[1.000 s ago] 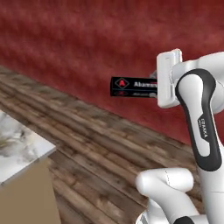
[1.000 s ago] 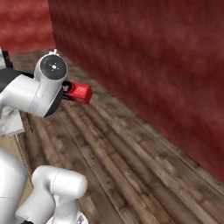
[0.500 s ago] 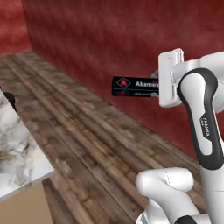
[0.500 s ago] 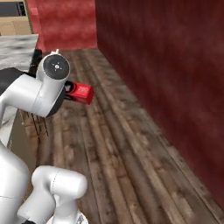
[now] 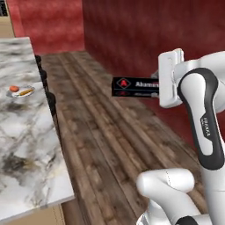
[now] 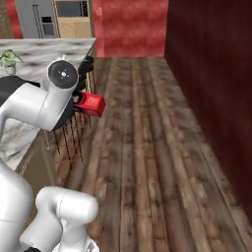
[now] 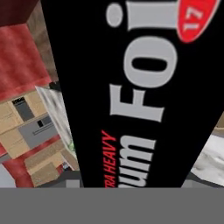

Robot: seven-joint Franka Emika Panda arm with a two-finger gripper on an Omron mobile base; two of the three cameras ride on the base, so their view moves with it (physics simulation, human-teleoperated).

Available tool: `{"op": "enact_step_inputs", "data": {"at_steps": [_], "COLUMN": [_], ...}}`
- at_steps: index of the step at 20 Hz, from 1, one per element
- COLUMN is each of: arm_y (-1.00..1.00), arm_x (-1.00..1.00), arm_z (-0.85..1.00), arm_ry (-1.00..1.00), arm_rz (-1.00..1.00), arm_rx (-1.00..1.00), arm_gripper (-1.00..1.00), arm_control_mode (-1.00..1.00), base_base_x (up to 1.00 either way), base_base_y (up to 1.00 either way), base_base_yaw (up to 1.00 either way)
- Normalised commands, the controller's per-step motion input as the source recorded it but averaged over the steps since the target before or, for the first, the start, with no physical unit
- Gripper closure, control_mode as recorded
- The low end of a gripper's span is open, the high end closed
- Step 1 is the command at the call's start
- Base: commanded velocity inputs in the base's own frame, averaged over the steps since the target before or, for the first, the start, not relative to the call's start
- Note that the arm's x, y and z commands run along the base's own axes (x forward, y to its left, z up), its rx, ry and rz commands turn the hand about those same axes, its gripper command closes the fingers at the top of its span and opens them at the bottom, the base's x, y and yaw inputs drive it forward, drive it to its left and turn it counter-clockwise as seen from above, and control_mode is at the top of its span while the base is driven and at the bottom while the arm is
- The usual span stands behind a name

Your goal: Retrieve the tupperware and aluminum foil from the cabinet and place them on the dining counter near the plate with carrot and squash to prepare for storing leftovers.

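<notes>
Since a second ago the whole scene has swung round with the base, while the aluminum foil (image 5: 134, 87) is kept in the same place ahead of the hand. The marble bench (image 5: 26, 145), of which a mere corner was seen before, is now stretched along the left base view.

Nearest, the gripper (image 5: 163, 84) is closed on the aluminum foil at moderate width; the box is held level, its black length jutting out to the gripper's left and its red end (image 6: 92, 104) showing beyond the arm in the right base view. In the hand view the box's lettered face (image 7: 135, 94) is pressed close to the camera.

The box is judged light and stiff, its card walls liable to dent under a hard squeeze and somewhat smooth. As it is taken off-centre, a slow, level carry is advised against twisting.

Farther off, to the gripper's left and well apart from it, a plate (image 5: 23, 91) is seen on the bench, with the carrot (image 5: 25, 92) and a reddish piece (image 5: 14, 88) on it. The foil is judged not yet delivered.
</notes>
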Motion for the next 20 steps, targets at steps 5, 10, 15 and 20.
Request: {"op": "enact_step_inputs", "data": {"at_steps": [5,10,15,20], "arm_y": [0.0,0.0,0.0,0.0], "arm_x": [0.0,0.0,0.0,0.0], "arm_z": [0.0,0.0,0.0,0.0], "arm_ry": [0.0,0.0,0.0,0.0], "arm_rz": [0.0,0.0,0.0,0.0], "arm_rx": [0.0,0.0,0.0,0.0], "arm_gripper": [1.0,1.0,1.0,1.0], "arm_control_mode": [1.0,1.0,1.0,1.0], "base_base_x": [0.7,0.69,0.7,0.74], "base_base_y": [-0.17,-0.19,-0.19,-0.16], "base_base_yaw": [0.4,0.39,0.39,0.39]}}
